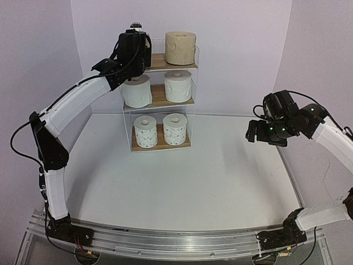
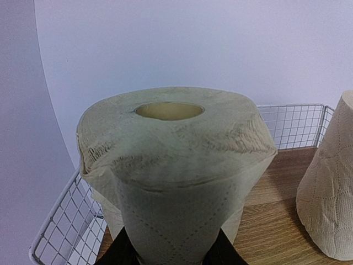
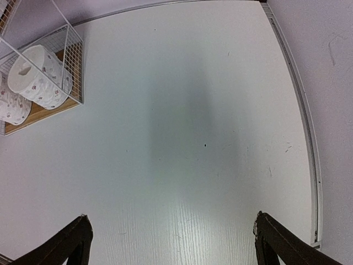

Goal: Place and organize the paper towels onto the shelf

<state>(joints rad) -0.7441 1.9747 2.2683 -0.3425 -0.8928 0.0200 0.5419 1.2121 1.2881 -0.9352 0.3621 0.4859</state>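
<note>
The shelf (image 1: 161, 101) stands at the back of the table. Its bottom board holds two dotted rolls (image 1: 146, 131) (image 1: 175, 128), and its middle board holds two plain white rolls (image 1: 137, 91) (image 1: 178, 86). One tan roll (image 1: 181, 48) stands at the right of the top board. My left gripper (image 1: 134, 51) is at the top board's left side. In the left wrist view it (image 2: 172, 255) is shut on the second tan roll (image 2: 171, 160), upright over the wood board (image 2: 276, 215); the first tan roll (image 2: 328, 193) stands just to its right. My right gripper (image 1: 265, 134) hovers open and empty over the table (image 3: 172, 238).
The shelf's wire side rail (image 2: 66, 221) runs close on the left of the held roll, and the back rail (image 2: 289, 126) runs behind it. The right wrist view shows the shelf's bottom corner (image 3: 41, 112) with a dotted roll (image 3: 41, 76). A metal rail (image 1: 176, 242) edges the table front.
</note>
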